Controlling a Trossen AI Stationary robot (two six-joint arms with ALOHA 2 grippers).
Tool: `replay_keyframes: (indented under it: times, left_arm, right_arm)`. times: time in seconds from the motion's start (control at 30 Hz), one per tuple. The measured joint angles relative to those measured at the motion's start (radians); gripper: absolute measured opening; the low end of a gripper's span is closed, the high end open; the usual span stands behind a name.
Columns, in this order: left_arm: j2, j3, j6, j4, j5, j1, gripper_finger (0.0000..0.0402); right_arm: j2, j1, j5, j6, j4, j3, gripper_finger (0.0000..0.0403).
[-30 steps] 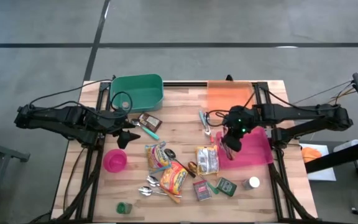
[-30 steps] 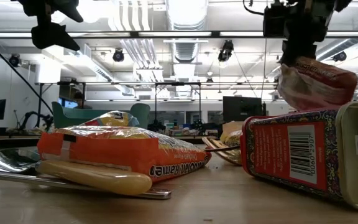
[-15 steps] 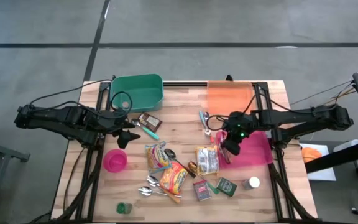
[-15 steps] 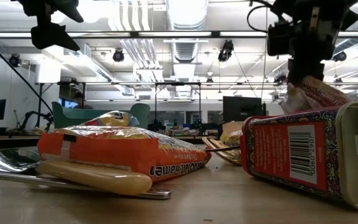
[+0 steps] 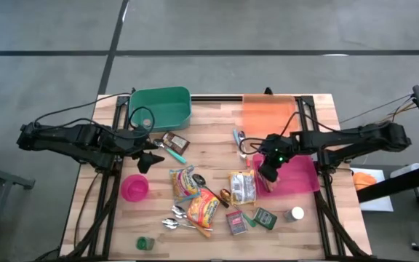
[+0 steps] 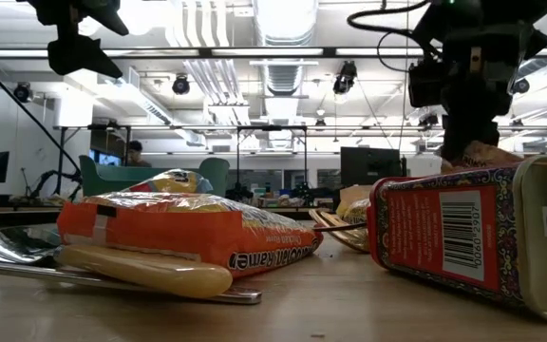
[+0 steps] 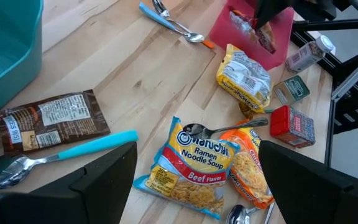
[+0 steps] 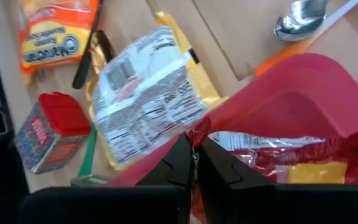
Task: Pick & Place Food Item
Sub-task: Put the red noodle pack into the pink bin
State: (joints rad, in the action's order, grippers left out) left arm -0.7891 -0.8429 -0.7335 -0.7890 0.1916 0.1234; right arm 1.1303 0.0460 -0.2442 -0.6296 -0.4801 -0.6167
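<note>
Overhead, I am watching the right gripper (image 5: 267,172) hanging at the near-left edge of the pink bin (image 5: 302,175), jaws pinched on a red snack packet (image 8: 272,152) (the left gripper (image 5: 149,158) is waiting wide open and empty, well apart by the green bin (image 5: 160,108)).

Low view: I am seeing the right arm coming down behind the spice tin (image 6: 463,233); the packet is barely showing.

Left wrist: I am seeing the packet dangling over the pink bin, far off.

Right wrist: the packet is lying inside the bin, long axis stretching away from the shut tips, so I am judging release is next
</note>
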Motion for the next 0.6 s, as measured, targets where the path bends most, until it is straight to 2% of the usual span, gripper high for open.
replay_keyframes:
  times: [0.37, 0.6]
  left_arm:
    - [0.000, 0.000, 0.000, 0.000, 0.000, 0.000, 0.0337]
    - [0.000, 0.000, 0.000, -0.001, 0.000, 0.000, 0.0337]
  right_arm:
    - [0.084, 0.000, 0.059, -0.009, 0.005, 0.000, 0.0011]
    - [0.097, 0.000, 0.190, -0.075, 0.025, 0.000, 0.0011]
